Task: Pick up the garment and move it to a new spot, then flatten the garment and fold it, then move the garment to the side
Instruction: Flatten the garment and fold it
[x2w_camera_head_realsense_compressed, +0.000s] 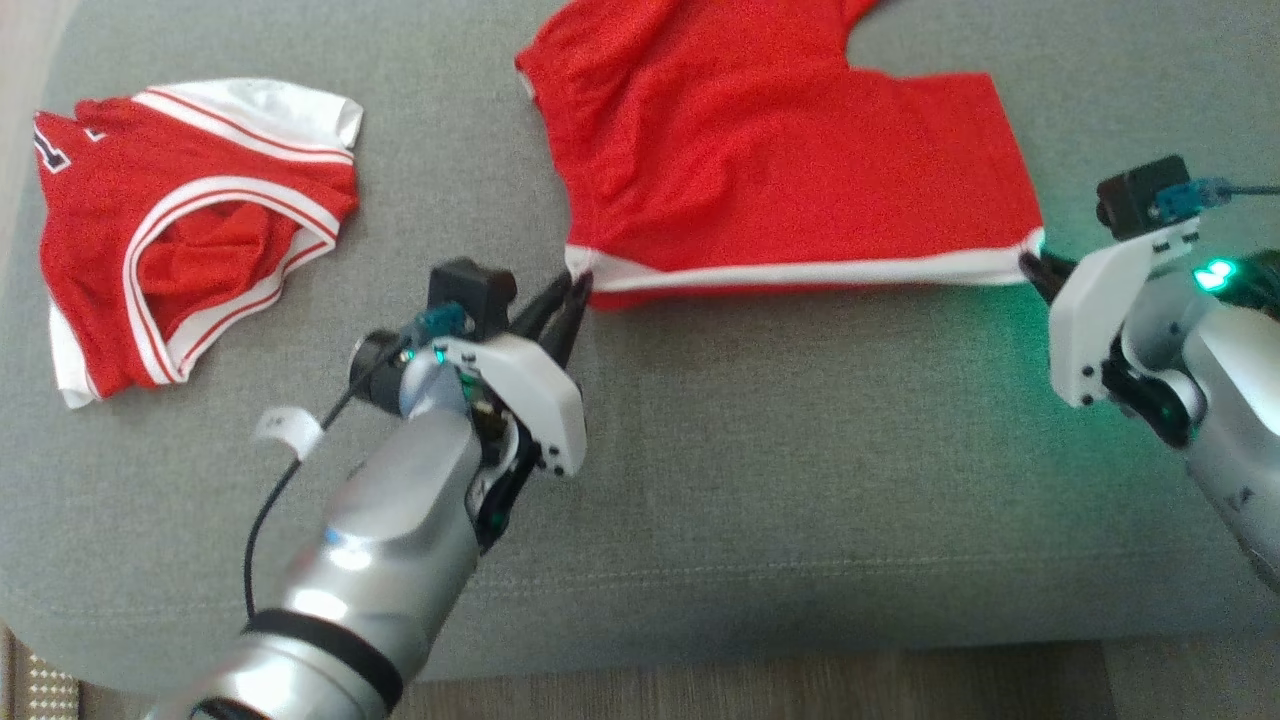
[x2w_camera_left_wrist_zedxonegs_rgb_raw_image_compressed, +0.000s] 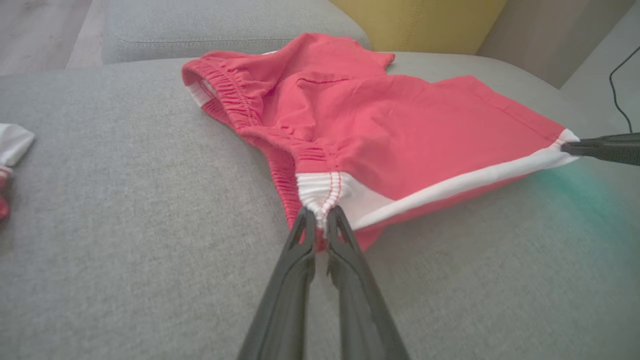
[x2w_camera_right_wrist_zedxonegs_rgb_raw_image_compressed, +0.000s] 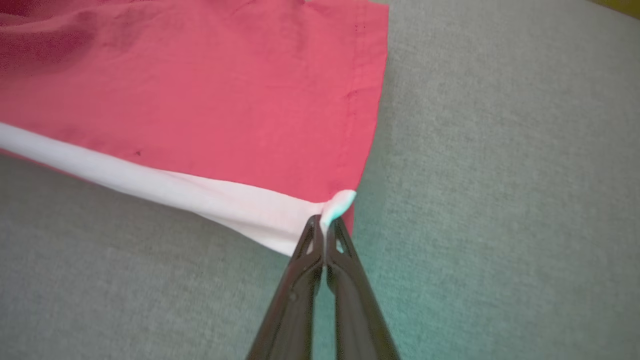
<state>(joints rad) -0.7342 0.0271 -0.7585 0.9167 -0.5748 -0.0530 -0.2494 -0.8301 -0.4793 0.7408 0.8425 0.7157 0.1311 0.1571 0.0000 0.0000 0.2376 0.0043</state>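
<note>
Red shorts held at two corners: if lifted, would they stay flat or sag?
Probably sag: the red shorts wrinkle and bunch at the waistband, so floppy. Likely light: small corner pinches by the left gripper and right gripper hold them.

The left pincer (x2w_camera_left_wrist_zedxonegs_rgb_raw_image_compressed: 322, 216) clamps the red shorts (x2w_camera_left_wrist_zedxonegs_rgb_raw_image_compressed: 390, 125) at a white waistband corner, on a grey cushion (x2w_camera_left_wrist_zedxonegs_rgb_raw_image_compressed: 125, 210).

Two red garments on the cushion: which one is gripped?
The plain red shorts, pinched at both ends of their white band by the left gripper and right gripper; the striped jersey lies apart.
</note>
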